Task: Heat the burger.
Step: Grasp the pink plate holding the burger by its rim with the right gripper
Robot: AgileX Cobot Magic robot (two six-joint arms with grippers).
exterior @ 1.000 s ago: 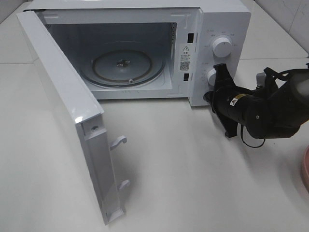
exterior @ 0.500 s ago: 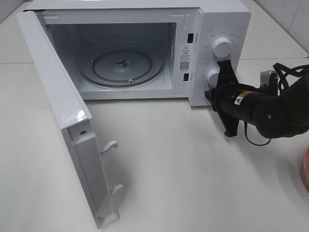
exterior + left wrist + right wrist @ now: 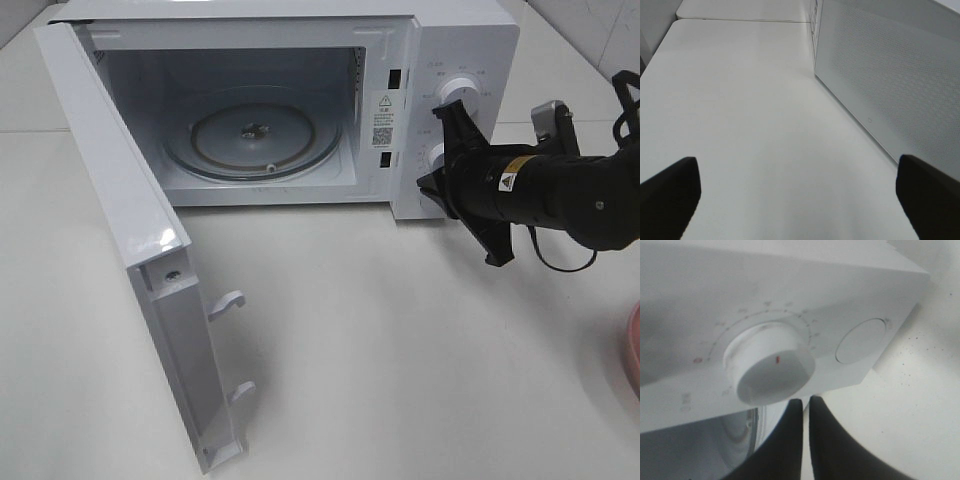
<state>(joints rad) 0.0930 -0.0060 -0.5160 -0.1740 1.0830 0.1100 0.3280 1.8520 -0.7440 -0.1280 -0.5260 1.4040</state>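
Note:
The burger is out of view in every frame. The white microwave [image 3: 465,50] stands at the back with its door [image 3: 120,230] swung wide open. Its glass turntable [image 3: 252,138] is bare. My right gripper [image 3: 427,186] is shut with nothing in it, its tips just in front of the control panel by the lower knob [image 3: 437,155]. In the right wrist view the shut fingers [image 3: 790,440] sit right below a white knob [image 3: 772,372]. My left gripper [image 3: 800,200] is open and empty over the white table [image 3: 740,100], beside a perforated microwave panel [image 3: 890,75].
A pink plate's rim [image 3: 632,350] shows at the right edge of the table. The open door sticks far out toward the front left. The upper knob [image 3: 460,97] sits above the lower one on the panel.
The right arm has lifted and stretched out level, with its gripper turned and staying by the knobs. The door has swung slightly wider open.

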